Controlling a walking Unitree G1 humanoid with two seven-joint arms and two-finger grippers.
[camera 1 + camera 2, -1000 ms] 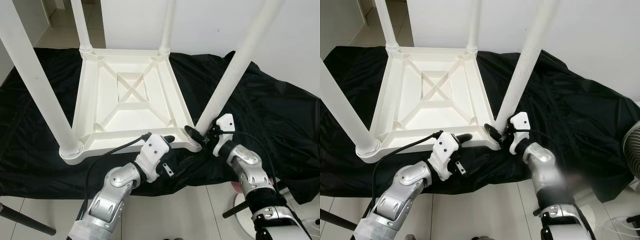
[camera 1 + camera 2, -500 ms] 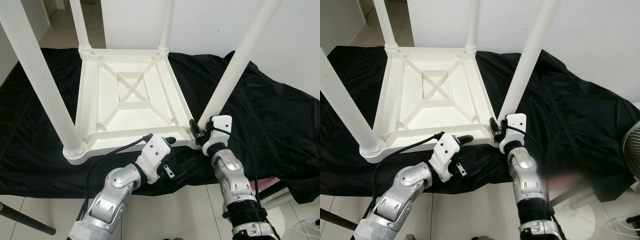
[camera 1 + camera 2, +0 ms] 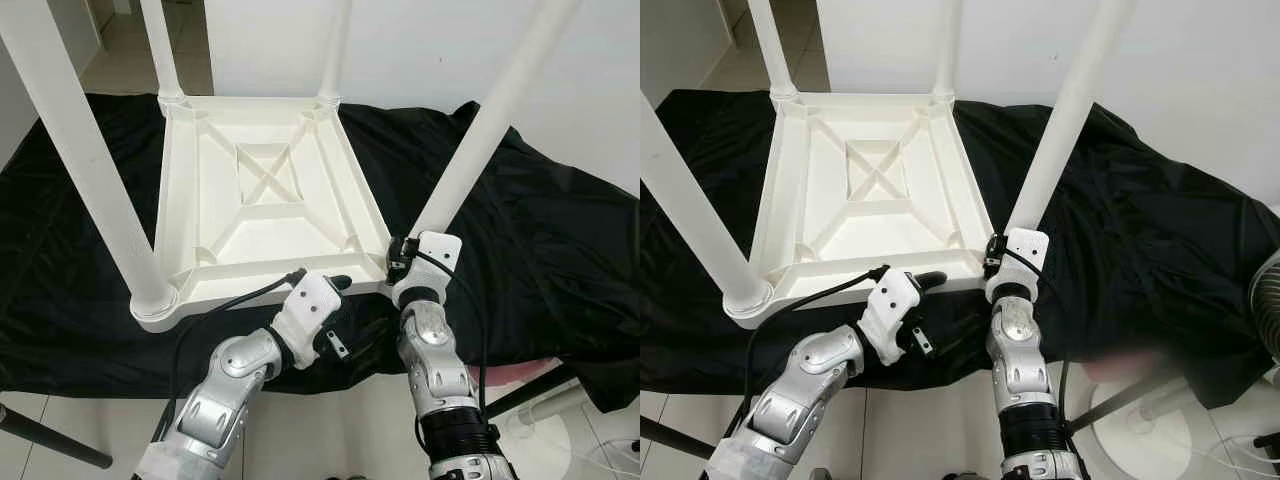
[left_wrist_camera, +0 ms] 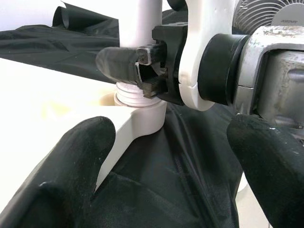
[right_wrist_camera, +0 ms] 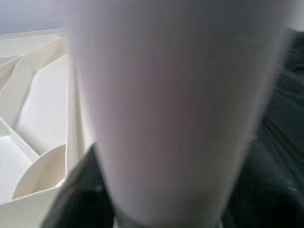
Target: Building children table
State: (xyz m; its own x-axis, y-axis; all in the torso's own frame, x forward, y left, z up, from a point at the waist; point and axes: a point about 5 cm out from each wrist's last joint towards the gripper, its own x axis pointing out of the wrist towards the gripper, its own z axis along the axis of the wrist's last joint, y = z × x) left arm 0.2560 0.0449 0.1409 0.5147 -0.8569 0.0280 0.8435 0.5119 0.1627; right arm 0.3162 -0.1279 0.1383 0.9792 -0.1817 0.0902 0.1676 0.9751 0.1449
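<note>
Item: white plastic table (image 3: 265, 195), lying upside down on a black cloth (image 3: 540, 230), four legs pointing up.

Leg in hand: near right leg (image 3: 470, 155), seated in the corner socket (image 4: 140, 107) nearest me. Its long axis runs up from the socket and leans away to my right.

Right gripper (image 3: 400, 262): at the very foot of that leg, just above the socket. I see one black finger (image 4: 121, 64) pressed across the leg's base; the right wrist camera has the leg hard against the lens, so I judge the fingers clamped round it.

Left gripper (image 3: 335, 283): fingers spread, holding nothing, resting at the near rim of the table, just beside the same corner (the socket lies straight ahead of it, between its two fingertips).

Judgement: the right arm is the nearer one; any turning or pushing must follow the leg's axis down into the socket.
</note>
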